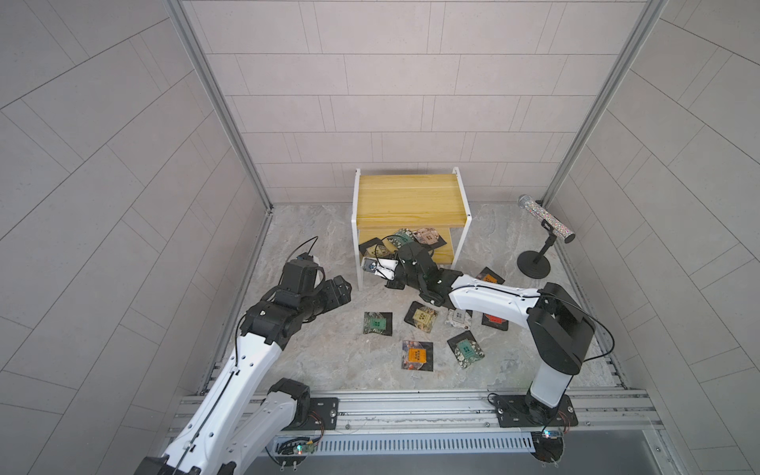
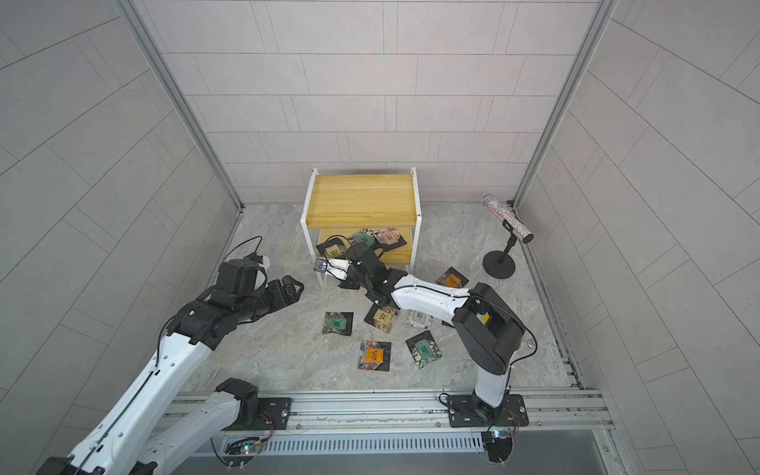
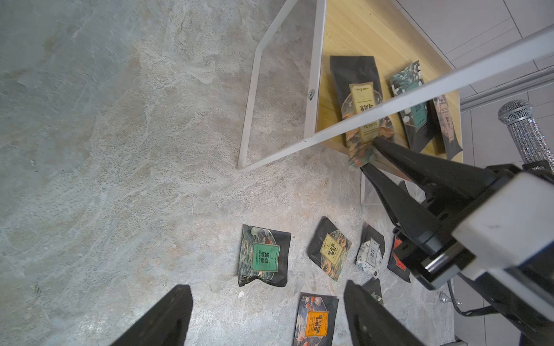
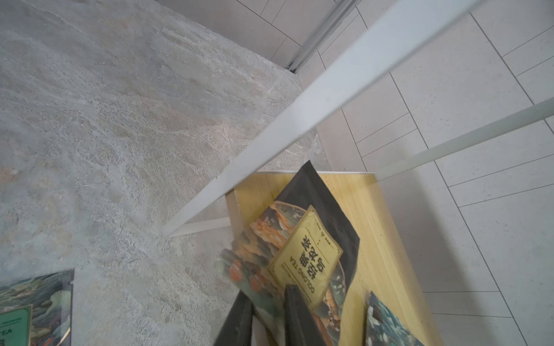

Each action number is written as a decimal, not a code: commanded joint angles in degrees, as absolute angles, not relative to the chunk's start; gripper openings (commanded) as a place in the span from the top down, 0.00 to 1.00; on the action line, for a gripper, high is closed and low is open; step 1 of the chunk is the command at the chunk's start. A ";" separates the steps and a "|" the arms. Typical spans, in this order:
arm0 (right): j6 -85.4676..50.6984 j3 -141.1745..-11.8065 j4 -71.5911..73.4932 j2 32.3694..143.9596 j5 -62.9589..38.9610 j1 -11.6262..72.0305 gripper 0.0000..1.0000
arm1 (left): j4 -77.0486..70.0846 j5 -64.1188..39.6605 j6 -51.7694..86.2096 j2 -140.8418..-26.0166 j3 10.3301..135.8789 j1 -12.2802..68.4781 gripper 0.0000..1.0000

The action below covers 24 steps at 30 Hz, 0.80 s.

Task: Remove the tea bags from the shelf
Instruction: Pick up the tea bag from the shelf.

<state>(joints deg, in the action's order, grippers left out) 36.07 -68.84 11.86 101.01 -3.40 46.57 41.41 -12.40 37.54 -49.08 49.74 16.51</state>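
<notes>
**Shelf**: two yellow boards in a thin white frame, set against the back wall.

**Contents, lower board:** three tea bags.
- Oolong bag: yellow label, at the shelf's front left corner, its near edge hanging over the board's front.
- Teal bag: just right of the oolong bag.
- Pink bag: just right of the teal bag.

**Floor before the shelf:** loose bags lying flat. They are the green bag, yellow bag, white bag, red bag, orange bag and a second teal-label bag.

**Right gripper**: enters at the shelf's front. Its jaws are drawn together on the overhanging edge of the oolong bag, one finger above and one below.

**Left gripper**: hangs near the shelf's front left leg. Its jaws stand wide apart, holding and touching nothing.

**Glittery microphone**: on a black stand, well right of the shelf.

**View notes:**
- The right wrist view alone gives the label wording, "OOLONG TEA".
- The left wrist view shows the pinch from the side.
- In both top views the right fingertips are hidden beneath the arm's own wrist.
</notes>
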 commanded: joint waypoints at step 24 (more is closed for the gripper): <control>36.02 -60.39 12.32 87.47 1.55 48.28 1.00 | 39.80 -14.45 37.57 -48.16 49.92 16.22 0.13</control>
